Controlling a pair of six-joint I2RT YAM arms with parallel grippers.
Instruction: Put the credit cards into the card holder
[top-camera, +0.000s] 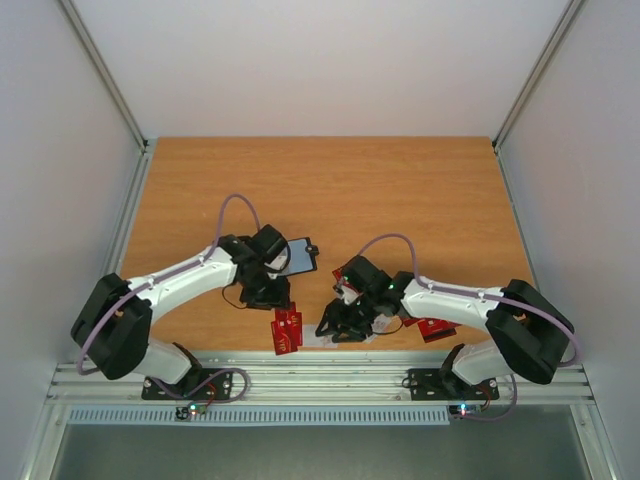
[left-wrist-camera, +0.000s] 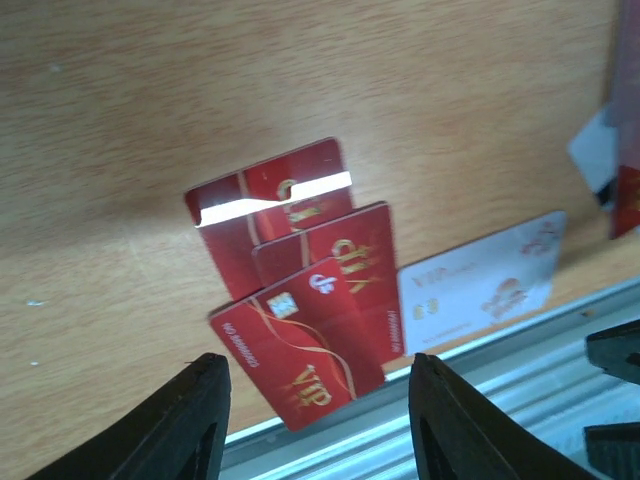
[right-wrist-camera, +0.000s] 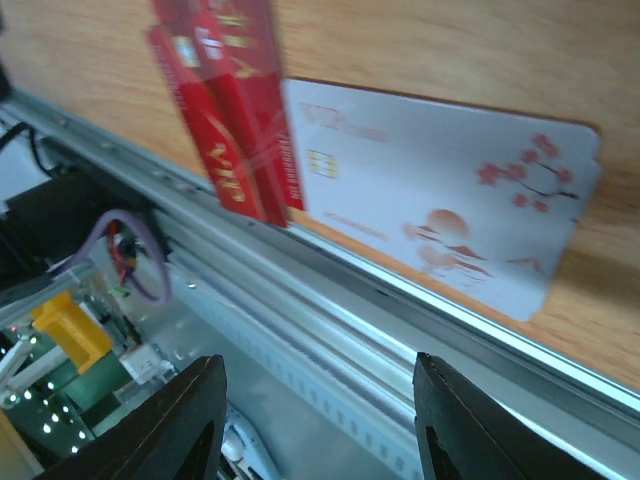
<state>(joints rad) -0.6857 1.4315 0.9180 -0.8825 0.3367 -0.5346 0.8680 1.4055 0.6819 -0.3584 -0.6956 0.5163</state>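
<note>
Three overlapping red credit cards (left-wrist-camera: 300, 290) lie at the table's near edge, and the nearest one overhangs the metal rail. A white credit card (left-wrist-camera: 480, 285) lies just to their right. My left gripper (left-wrist-camera: 318, 365) is open, with its fingers either side of the overhanging red card and not touching it. In the top view it (top-camera: 278, 303) hovers just above those cards (top-camera: 287, 330). My right gripper (right-wrist-camera: 320, 365) is open and empty over the white card (right-wrist-camera: 450, 210). The black card holder (top-camera: 300, 255) lies open behind the left wrist.
More red cards lie beside the right arm (top-camera: 437, 328) and behind its wrist (top-camera: 348, 272). An aluminium rail (top-camera: 320, 372) runs along the table's near edge, with cables and the arm bases below it. The two grippers are close together near the front middle.
</note>
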